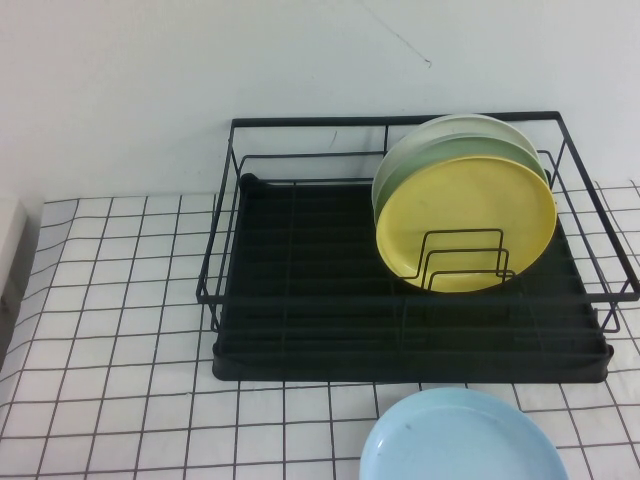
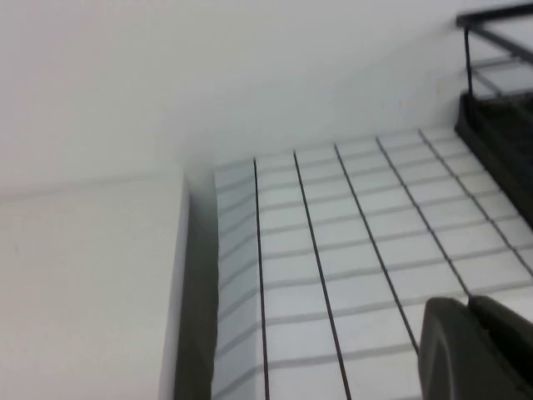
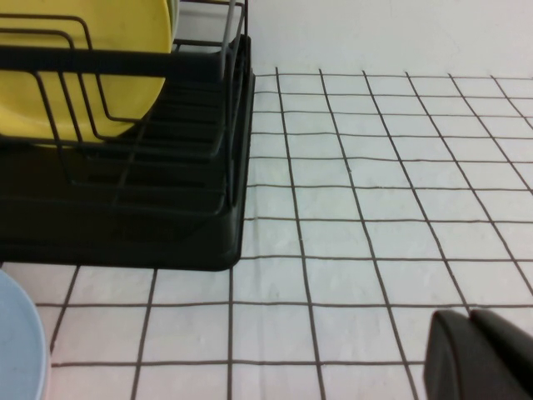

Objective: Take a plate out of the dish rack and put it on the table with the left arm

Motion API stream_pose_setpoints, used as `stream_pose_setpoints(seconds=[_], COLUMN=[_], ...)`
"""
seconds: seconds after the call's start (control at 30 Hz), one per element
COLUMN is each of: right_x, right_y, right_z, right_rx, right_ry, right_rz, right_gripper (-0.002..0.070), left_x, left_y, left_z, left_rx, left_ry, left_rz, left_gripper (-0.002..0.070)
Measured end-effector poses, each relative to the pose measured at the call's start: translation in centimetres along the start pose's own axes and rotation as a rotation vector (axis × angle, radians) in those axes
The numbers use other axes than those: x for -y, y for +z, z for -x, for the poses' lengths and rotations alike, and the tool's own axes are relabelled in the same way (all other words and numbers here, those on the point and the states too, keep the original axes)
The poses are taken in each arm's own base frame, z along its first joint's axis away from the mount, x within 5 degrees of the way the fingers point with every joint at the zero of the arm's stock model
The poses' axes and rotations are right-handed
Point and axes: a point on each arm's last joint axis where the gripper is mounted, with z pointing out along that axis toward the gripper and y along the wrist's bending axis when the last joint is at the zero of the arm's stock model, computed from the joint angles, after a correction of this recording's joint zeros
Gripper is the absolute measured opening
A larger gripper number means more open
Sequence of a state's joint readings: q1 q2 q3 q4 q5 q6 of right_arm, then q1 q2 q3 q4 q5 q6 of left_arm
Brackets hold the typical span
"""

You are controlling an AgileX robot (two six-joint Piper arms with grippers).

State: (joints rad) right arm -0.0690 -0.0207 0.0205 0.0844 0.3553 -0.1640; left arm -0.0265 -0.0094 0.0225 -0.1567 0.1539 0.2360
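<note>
While the sky-blue plate (image 1: 462, 438) lies flat on the table (image 1: 110, 300), just in front of the dish rack (image 1: 410, 330), its glossy round face and shallow raised rim run out past the near edge of the high view. White cloth with a thin black square grid covers that table, slightly creased near the rack's corner in the right wrist view. And the dish rack is a big rectangle of black wire over a black tray base, with upright wire dividers! Inside it, towards the robot's right, a yellow plate (image 1: 470, 222) stands on edge in the dividers, a pale green one (image 1: 430, 160) just behind it and a pale grey one (image 1: 470, 122) behind that; the rest of the tray sits bare.

Off to the left, a white block (image 2: 92, 292) borders the cloth. The left gripper (image 2: 479, 350) shows only as a dark fingertip over the cloth, well left of the rack, and its fingers are together. Same story for the right gripper (image 3: 483, 354): one dark tip low over the grid, to the rack's right, well away from the sky-blue plate. Neither arm appears in the high view.
</note>
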Motion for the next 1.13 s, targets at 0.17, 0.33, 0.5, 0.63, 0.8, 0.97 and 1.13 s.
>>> stream_pose_setpoints(seconds=[0.17, 0.33, 0.5, 0.63, 0.8, 0.97, 1.13], right_x=[0.0, 0.0, 0.0, 0.0, 0.0, 0.0, 0.0], right_y=[0.0, 0.0, 0.0, 0.0, 0.0, 0.0, 0.0], right_z=[0.0, 0.0, 0.0, 0.0, 0.0, 0.0, 0.0], right_rx=[0.000, 0.000, 0.000, 0.000, 0.000, 0.000, 0.000], right_ry=[0.000, 0.000, 0.000, 0.000, 0.000, 0.000, 0.000], right_rz=[0.000, 0.000, 0.000, 0.000, 0.000, 0.000, 0.000], right_gripper=[-0.0001, -0.0001, -0.0001, -0.0001, -0.0001, -0.0001, -0.0001], left_x=[0.2, 0.3, 0.3, 0.3, 0.3, 0.3, 0.3], left_y=[-0.1, -0.1, -0.1, -0.1, -0.2, -0.2, -0.2], left_z=[-1.2, -1.3, -1.3, -1.3, -1.3, -1.3, -1.3], left_rx=[-0.134, -0.149, -0.149, -0.152, -0.151, -0.153, -0.153], left_ry=[-0.010, -0.012, -0.014, -0.014, -0.014, -0.014, -0.014], left_rz=[-0.020, -0.023, -0.023, -0.023, -0.024, -0.024, -0.024], left_gripper=[-0.0002, -0.0002, -0.0002, -0.0002, -0.0002, -0.0002, -0.0002])
